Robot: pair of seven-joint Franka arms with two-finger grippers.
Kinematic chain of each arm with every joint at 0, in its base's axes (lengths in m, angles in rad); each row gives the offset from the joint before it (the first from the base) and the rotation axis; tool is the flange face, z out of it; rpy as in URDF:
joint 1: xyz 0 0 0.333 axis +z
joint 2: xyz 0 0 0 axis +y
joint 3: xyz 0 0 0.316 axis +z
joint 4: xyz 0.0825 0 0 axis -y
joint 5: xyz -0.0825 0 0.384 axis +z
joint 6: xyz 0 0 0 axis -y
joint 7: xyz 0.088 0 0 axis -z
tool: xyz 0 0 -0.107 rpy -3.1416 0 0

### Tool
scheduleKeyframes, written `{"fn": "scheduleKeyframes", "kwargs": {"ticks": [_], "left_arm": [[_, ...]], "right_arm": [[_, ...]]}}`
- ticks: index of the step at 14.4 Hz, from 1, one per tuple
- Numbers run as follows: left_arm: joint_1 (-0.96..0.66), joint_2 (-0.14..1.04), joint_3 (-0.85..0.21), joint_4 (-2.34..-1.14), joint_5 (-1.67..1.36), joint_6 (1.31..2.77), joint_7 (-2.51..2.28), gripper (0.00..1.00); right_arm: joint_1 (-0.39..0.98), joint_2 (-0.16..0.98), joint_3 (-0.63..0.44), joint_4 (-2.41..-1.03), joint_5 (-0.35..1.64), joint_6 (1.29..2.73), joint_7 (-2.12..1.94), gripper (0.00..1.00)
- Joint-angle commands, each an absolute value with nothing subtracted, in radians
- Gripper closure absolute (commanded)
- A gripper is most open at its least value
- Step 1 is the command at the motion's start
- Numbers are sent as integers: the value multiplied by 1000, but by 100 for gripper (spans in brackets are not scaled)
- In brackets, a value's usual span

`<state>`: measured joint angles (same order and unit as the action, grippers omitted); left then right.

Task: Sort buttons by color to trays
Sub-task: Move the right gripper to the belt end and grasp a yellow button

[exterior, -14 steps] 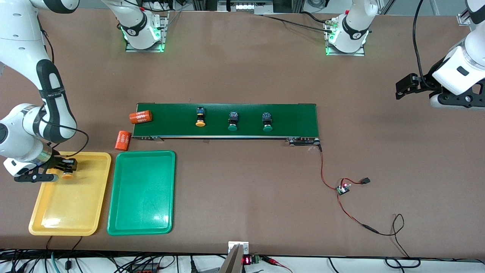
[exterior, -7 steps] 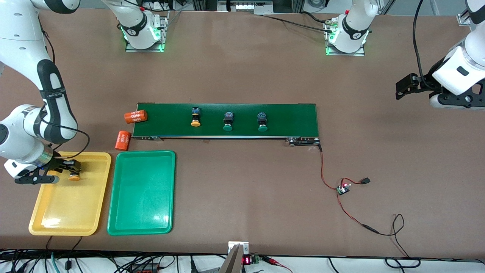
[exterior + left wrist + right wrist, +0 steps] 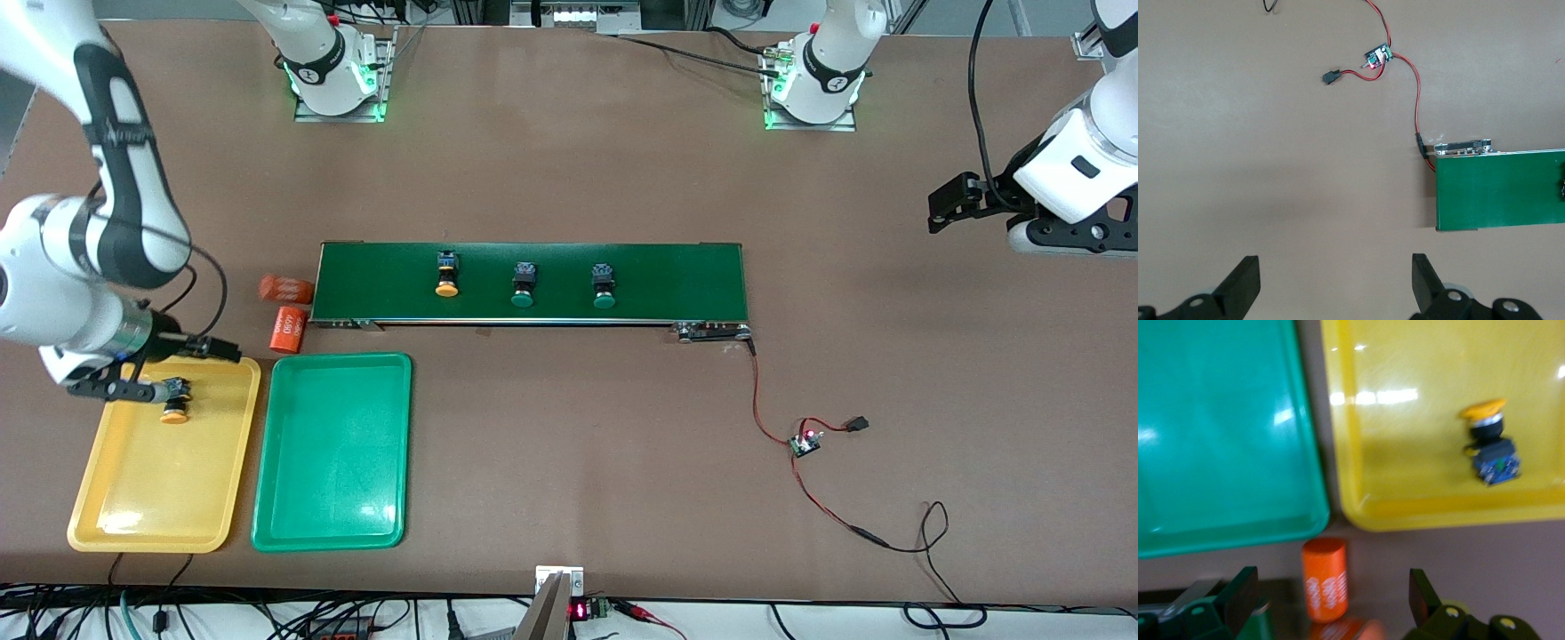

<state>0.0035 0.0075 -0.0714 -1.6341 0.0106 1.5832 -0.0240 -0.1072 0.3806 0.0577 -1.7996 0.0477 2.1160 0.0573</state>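
Over the yellow tray [image 3: 107, 498], at its edge closest to the conveyor belt [image 3: 693, 280], hangs the right gripper [image 3: 164, 369], fingers spread wide and holding nothing. Just under it, inside that tray near the same edge, lies one orange-capped button [image 3: 174, 404] on its side, free of the fingers; seen plainly in the right wrist view [image 3: 1490, 443]. Looks delivered, so next comes the second orange-capped button [image 3: 446, 272], lying on the belt toward the right arm's end, with two green-capped buttons [image 3: 524, 284] [image 3: 604, 286] beside it in a row along the belt. Empty for now, the green tray [image 3: 293, 524], side by side with the yellow one.

To do the step well: lift straight up and clear of the tray wall before swinging away, so as not to nudge the dropped button. Keep off the two orange cylinders [image 3: 287, 330] lying by the belt's end corner. Approach the belt from above, jaws wide, and allow for the buttons possibly travelling along it.

Waiting well off past the belt's other end, the left gripper [image 3: 1335, 287], likewise spread and empty.
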Motion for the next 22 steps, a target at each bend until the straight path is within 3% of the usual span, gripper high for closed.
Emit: {"fn": "scheduleKeyframes", "kwargs": {"ticks": [1, 6, 13, 18, 19, 22], "left_arm": [[9, -17, -77, -1655, 32, 1580, -8, 0], [9, -17, -77, -1655, 32, 1580, -8, 0], [8, -17, -78, -1655, 32, 1578, -8, 0], [0, -11, -80, -1637, 32, 1577, -8, 0], [-2, -11, -78, -1637, 32, 1578, -8, 0], [-2, -11, -78, -1637, 32, 1572, -8, 0]], "right_arm": [[-107, 229, 141, -2008, 69, 2151, 193, 0], [-28, 186, 293, -2138, 60, 2311, 492, 0], [23, 225, 377, -2144, 3, 2344, 494, 0], [57, 284, 387, -2243, 3, 2494, 494, 0], [57, 290, 387, -2243, 2, 2494, 491, 11], [46, 293, 387, -2241, -2, 2490, 468, 78]]}}
